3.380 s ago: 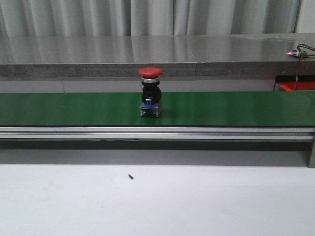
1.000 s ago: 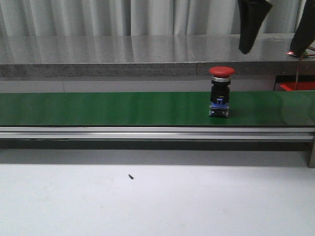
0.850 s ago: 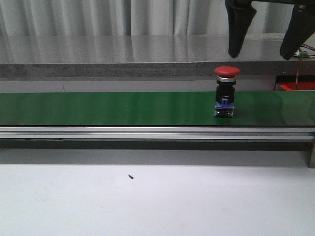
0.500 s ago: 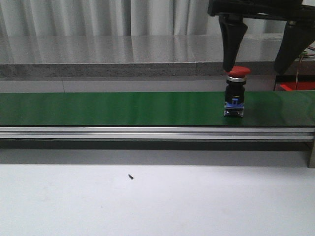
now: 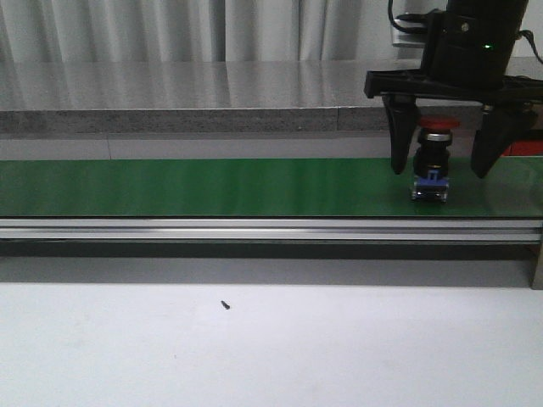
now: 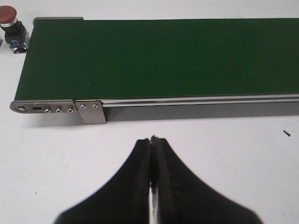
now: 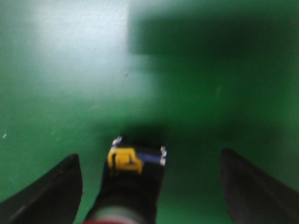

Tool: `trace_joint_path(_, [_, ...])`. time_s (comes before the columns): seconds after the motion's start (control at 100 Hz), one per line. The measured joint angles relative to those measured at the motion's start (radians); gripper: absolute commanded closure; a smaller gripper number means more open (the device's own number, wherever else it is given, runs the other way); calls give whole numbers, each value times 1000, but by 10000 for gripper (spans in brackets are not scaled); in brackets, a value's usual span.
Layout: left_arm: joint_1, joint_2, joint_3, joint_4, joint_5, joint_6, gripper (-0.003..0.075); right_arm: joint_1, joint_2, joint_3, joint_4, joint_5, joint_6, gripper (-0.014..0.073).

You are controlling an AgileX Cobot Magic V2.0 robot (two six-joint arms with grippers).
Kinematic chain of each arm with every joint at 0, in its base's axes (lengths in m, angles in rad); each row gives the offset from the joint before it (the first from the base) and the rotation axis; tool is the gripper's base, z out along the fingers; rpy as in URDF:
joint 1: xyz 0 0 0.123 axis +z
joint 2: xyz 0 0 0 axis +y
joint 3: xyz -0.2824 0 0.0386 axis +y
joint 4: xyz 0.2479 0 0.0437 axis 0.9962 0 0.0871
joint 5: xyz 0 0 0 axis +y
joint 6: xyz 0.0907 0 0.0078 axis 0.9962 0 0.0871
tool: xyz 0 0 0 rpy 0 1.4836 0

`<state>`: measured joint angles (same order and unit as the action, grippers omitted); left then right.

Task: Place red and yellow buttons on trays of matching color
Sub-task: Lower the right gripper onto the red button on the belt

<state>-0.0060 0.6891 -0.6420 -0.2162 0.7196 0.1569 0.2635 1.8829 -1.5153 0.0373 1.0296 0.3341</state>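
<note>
A red button (image 5: 433, 161) with a black body and blue base stands upright on the green belt (image 5: 212, 186) at the right. My right gripper (image 5: 441, 165) is open and straddles it, one finger on each side without touching. The right wrist view shows the button (image 7: 135, 179) between the fingertips of that gripper (image 7: 149, 156). My left gripper (image 6: 152, 140) is shut on nothing above the white table. A second red button (image 6: 10, 25) stands beyond the belt's end. A red strip (image 5: 528, 149), possibly the red tray, shows at far right. The yellow button and yellow tray are out of view.
The belt's metal rail (image 5: 254, 229) runs across the front view. A grey stone ledge (image 5: 170, 97) lies behind the belt. A small black screw (image 5: 226, 304) lies on the white table (image 5: 271, 348). The belt's end bracket (image 6: 56, 108) is seen from the left wrist.
The red button has ridden the belt from the middle to the right. My right gripper came down from above, open, and now has its fingers on both sides of the button.
</note>
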Motion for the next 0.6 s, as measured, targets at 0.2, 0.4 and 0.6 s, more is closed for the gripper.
trace_joint_path(0.2, [0,0,0,0,0,0,740,-16,14,0,0,-29,0,186])
trace_joint_path(0.4, [0,0,0,0,0,0,740,-19,19,0,-2,-50,1,386])
trace_joint_path(0.6, [0,0,0,0,0,0,740,-30,17,0,-27,-38,1,391])
